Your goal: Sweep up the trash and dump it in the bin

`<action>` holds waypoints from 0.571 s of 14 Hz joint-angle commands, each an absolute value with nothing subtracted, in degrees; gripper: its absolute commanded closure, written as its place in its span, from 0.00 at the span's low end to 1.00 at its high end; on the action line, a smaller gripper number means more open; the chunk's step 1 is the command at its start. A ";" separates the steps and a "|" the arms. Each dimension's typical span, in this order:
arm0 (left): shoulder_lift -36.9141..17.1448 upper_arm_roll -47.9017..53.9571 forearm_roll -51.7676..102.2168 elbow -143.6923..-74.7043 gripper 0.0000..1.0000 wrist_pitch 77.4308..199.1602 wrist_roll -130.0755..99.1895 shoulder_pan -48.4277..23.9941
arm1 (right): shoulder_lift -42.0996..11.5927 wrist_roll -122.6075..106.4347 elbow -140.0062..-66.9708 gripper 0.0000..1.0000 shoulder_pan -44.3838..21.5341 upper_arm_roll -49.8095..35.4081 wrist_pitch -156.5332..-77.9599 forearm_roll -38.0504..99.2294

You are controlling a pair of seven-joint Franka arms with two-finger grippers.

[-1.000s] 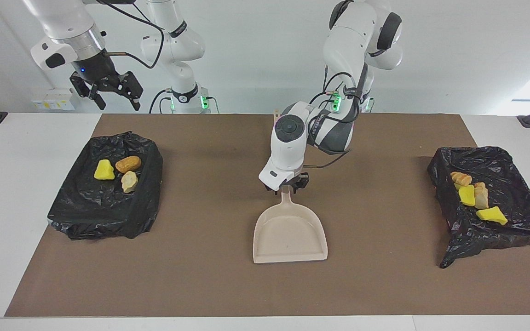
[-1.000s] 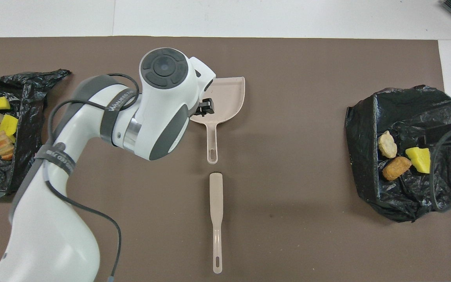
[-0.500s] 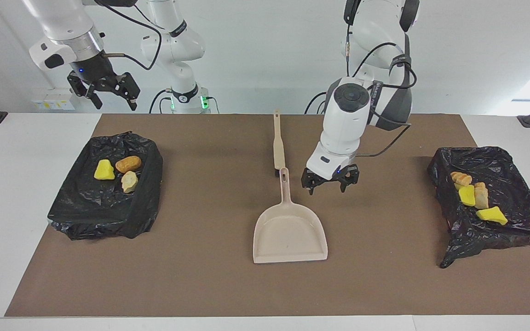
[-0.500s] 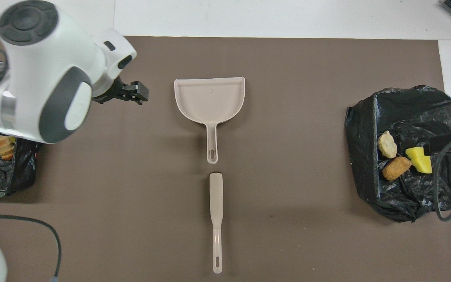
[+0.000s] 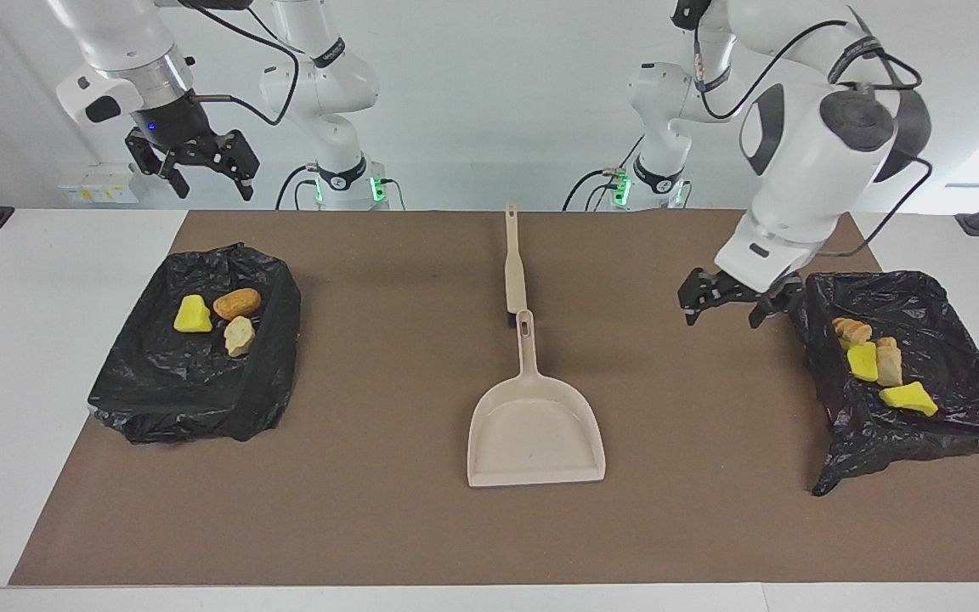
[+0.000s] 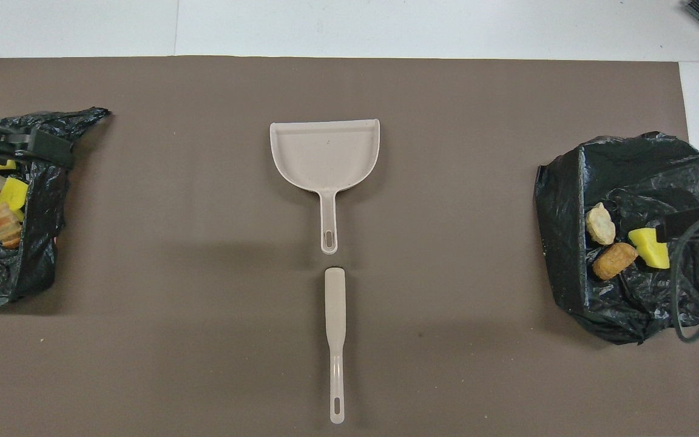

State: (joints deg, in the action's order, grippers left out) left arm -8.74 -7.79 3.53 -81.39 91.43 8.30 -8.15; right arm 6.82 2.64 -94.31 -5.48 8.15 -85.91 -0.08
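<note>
The trash lies in two black bag-lined bins. The bin at the right arm's end (image 5: 158,399) holds a yellow sponge piece (image 5: 192,315), a brown lump (image 5: 236,302) and a tan lump (image 5: 239,335). The bin at the left arm's end (image 5: 948,306) holds several yellow sponge pieces (image 5: 862,360) and bread-like lumps (image 5: 851,330). My left gripper (image 5: 721,319) is open and empty, in the air beside that bin's rim. My right gripper (image 5: 213,189) is open and empty, raised high over the table edge by the other bin.
A beige dustpan (image 5: 536,429) lies mid-mat, handle toward the robots. A beige brush (image 5: 513,268) lies in line with it, nearer to the robots. Both also show in the overhead view: dustpan (image 6: 325,152), brush (image 6: 335,315). The brown mat (image 5: 370,510) covers most of the table.
My left gripper has left the dustpan's handle, risen and swung to the bin at the left arm's end. The dustpan stays put. The right gripper has hardly moved.
</note>
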 commanded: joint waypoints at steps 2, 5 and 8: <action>-5.54 -7.47 5.01 -82.88 0.00 89.30 12.48 -3.87 | 8.44 1.32 -96.33 0.00 -5.36 8.00 -87.45 -1.14; -5.28 -6.86 4.92 -82.62 0.00 89.12 6.80 -4.56 | 8.44 1.14 -96.33 0.00 -5.36 8.00 -87.45 -1.14; -3.08 -6.50 4.40 -84.81 0.00 86.93 9.83 -5.45 | 8.44 1.05 -96.33 0.00 -5.36 8.00 -87.45 -1.14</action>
